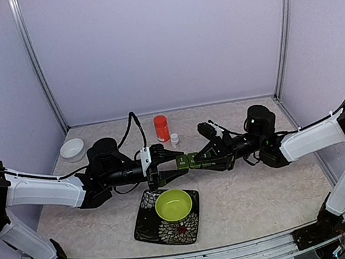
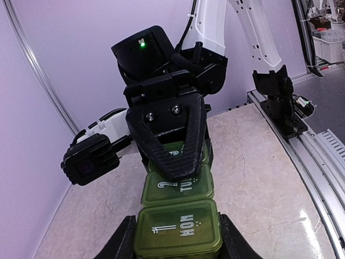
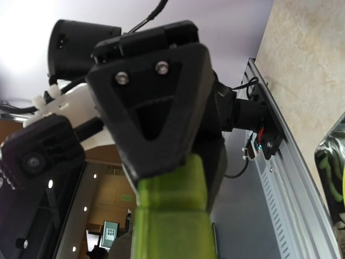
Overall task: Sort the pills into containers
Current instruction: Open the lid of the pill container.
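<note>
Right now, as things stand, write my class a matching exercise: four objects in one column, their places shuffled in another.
1 pillbox
2 lime-green bowl
3 orange bottle
4 white dish

A far left corner
B on the flowered plate
C clamped by left gripper and right gripper
D upright, far centre

Pairs: 1-C, 2-B, 3-D, 4-A

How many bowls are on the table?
2. A white bowl sits in the far left corner. A lime-green bowl sits on the flowery plate near the front. The arms might hide something small, but no more bowls show.
</note>
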Motion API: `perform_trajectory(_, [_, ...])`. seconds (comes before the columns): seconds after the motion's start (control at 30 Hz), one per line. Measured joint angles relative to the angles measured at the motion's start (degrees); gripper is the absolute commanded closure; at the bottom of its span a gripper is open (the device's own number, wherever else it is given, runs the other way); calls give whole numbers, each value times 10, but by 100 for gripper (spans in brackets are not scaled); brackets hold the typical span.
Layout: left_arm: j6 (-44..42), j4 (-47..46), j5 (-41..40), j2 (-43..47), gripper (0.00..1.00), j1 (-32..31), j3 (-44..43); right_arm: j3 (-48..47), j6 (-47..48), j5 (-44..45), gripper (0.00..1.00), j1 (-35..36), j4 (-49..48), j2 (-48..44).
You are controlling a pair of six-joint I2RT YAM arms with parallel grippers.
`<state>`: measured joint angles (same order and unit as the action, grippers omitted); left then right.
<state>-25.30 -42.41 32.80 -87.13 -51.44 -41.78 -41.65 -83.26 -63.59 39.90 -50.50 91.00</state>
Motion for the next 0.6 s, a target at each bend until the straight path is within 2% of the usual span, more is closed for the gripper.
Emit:
perform_trajectory(0.1, [2,0,0,0,57,0,0,0,-1,0,100,0,0,0])
perform_trajectory(0.33, [42,0,0,-3,56,1,0,-2,0,-2,100,-1,5,4])
perform_trajectory(0.6, [118,-12,10,-11,44,2,-5,-5,22,-3,100,-4,17,6])
